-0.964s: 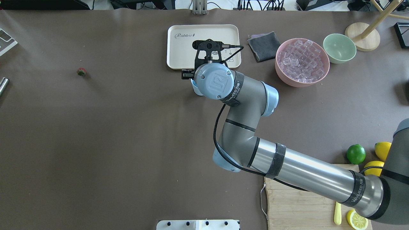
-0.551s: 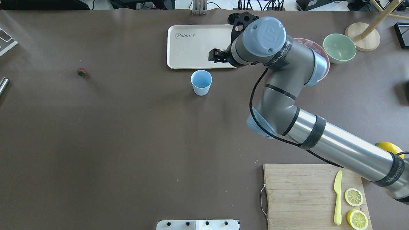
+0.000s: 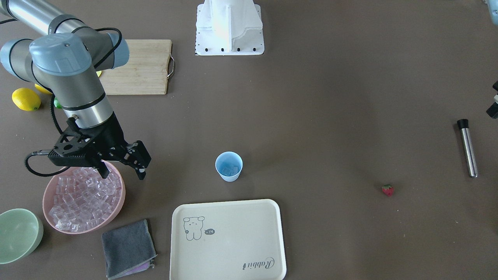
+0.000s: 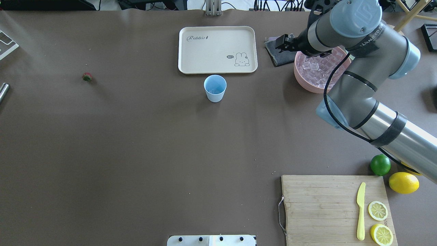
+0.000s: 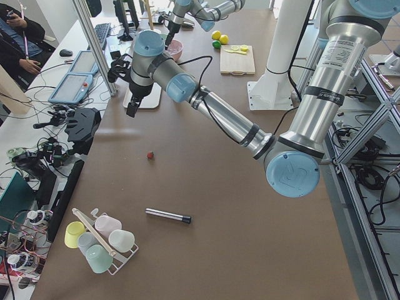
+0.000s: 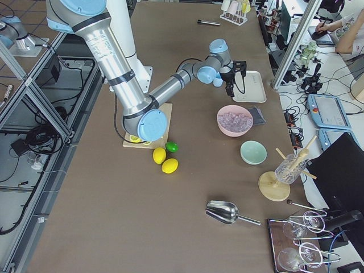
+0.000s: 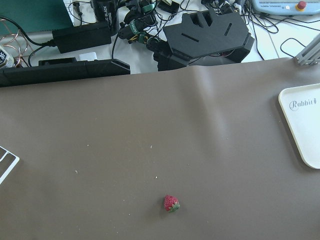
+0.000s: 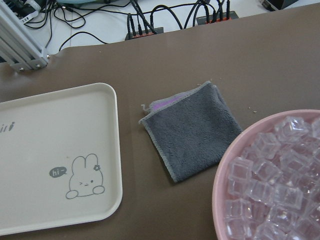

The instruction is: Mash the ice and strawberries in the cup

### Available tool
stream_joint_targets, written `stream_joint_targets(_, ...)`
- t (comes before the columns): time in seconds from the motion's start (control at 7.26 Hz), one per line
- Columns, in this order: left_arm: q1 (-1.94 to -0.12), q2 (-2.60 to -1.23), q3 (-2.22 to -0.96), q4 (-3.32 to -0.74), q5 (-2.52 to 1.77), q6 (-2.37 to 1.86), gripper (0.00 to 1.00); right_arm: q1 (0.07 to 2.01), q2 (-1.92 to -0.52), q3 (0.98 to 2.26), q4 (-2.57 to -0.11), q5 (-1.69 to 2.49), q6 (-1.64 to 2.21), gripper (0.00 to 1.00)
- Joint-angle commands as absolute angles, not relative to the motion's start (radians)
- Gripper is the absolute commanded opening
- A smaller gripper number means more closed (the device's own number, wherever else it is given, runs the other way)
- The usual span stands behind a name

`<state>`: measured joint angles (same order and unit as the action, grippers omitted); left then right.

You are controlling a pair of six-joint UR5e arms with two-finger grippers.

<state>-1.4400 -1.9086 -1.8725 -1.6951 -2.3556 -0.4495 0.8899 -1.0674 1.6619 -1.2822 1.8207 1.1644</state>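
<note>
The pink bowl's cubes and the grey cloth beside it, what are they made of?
Clear cubes: glossy, see-through, bright highlights; plastic or real ice, can't tell. Grey square cloth: soft matte fabric, probably microfibre, given fuzzy nap and stitched hem.

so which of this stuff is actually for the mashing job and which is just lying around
For the job: cup with some ice in it, pink bowl of ice, strawberry, right hand open near that bowl.
Lying about: tray, cloth, green bowl, board, knife, lemons, lime, metal tube (possibly the masher).
</note>
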Motion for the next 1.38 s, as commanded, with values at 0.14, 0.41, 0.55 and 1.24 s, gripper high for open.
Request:
stream_joint_targets(0.14, -1.437, -1.916, -1.881, -1.698, -2.352, -0.449, 0.98, 0.948, -1.175, 1.668, -1.281, 1.8, 1.213, 1.0)
stream_joint_targets(0.41, -1.431, -1.93, -1.875, -1.7, -2.35, -0.448, 0.98, 0.907, -1.169, 1.639, -1.279, 1.744, 1.258, 0.78)
stream_joint_targets(0.55, -1.43, -1.93, -1.876, -1.7, -2.352, -0.448, 0.98, 0.878, -1.163, 1.614, -1.278, 1.717, 1.258, 0.8)
stream_joint_targets(1.24, -1.43, -1.925, -1.879, -1.703, -2.35, -0.448, 0.98, 0.836, -1.125, 1.527, -1.275, 1.684, 1.247, 0.68)
